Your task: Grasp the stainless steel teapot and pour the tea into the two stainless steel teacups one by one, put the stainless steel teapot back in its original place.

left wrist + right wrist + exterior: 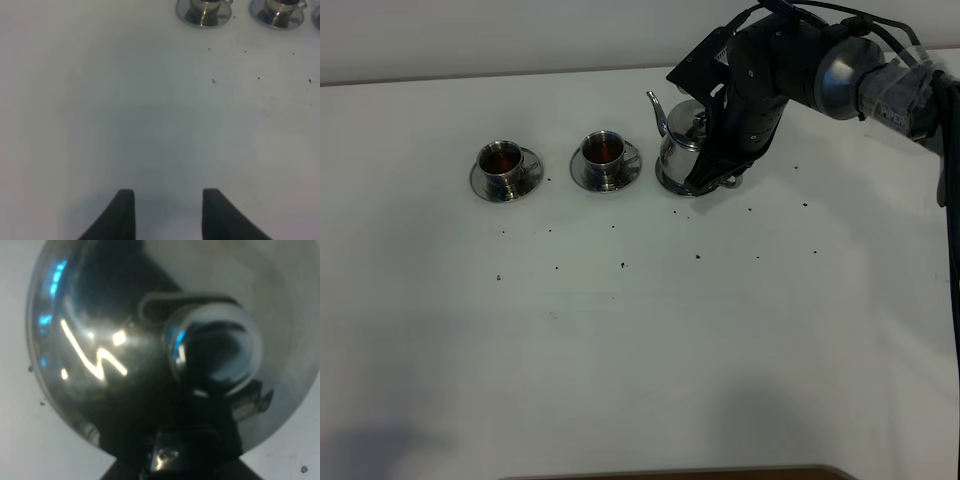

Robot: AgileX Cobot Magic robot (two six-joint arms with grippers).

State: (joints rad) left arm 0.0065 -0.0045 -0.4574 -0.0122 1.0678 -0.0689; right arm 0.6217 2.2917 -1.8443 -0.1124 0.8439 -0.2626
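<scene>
Your right gripper (720, 175) is down at the teapot (678, 140), at the table's (640, 340) far side, closed on the pot's handle side; the arm hides the handle itself. The pot stands upright on its dish (665, 184), spout pointing toward the cups. The right wrist view is filled by the pot's shiny body (100, 355) and its lid knob (215, 352). Left of the pot stand the two cups on saucers, the near cup (603, 150) just beside it and the far cup (501, 160) further left, both holding dark tea. Your left gripper (168, 212) hangs over bare table with its fingers (122, 215) apart, holding nothing. Dark specks (623, 265) dot the table.
</scene>
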